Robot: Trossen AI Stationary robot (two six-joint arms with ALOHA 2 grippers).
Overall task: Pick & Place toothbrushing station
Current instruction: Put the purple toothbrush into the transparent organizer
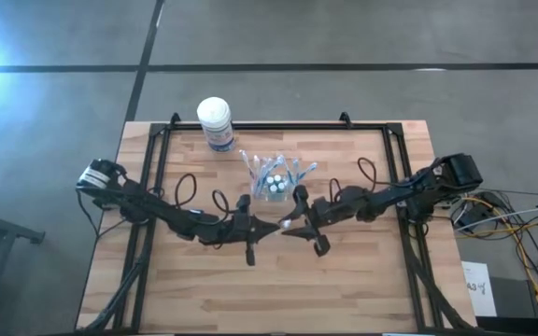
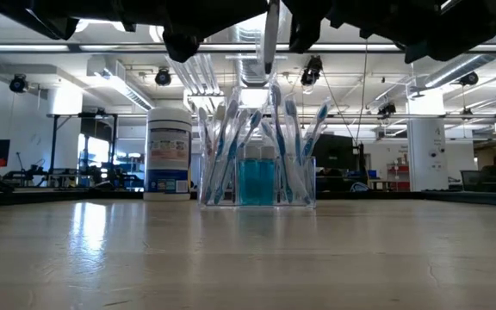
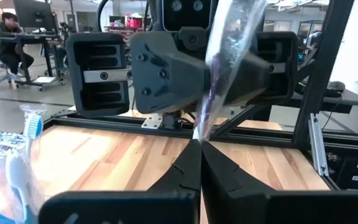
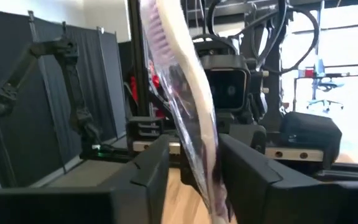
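The clear cup (image 1: 267, 191) stands on the table at the far middle, holding several blue-white toothbrushes (image 2: 231, 146) and white-capped tubes (image 1: 275, 182). Nearer, both arms meet above the table. My left gripper (image 1: 271, 227) is shut on one toothbrush in a clear wrapper (image 3: 229, 43). My right gripper (image 1: 292, 222) faces it, open, its fingers (image 4: 148, 168) standing on either side of the same toothbrush (image 4: 188, 112). The toothbrush stands nearly upright, bristle head up (image 4: 157, 28). My left gripper pinches the wrapped toothbrush's lower handle (image 3: 199, 132) between its two fingertips, coming level from the table's left and lying across the handle. The toothbrush is lifted clear, nearly upright and a little tilted. Its lower end (image 2: 269, 65) shows below the grippers.
A white-lidded canister with a blue label (image 1: 215, 121) stands at the far edge, left of the cup. A black frame's rails (image 1: 157, 168) run along the table's left, right and far sides. Bare wood (image 1: 269, 289) lies toward the near edge.
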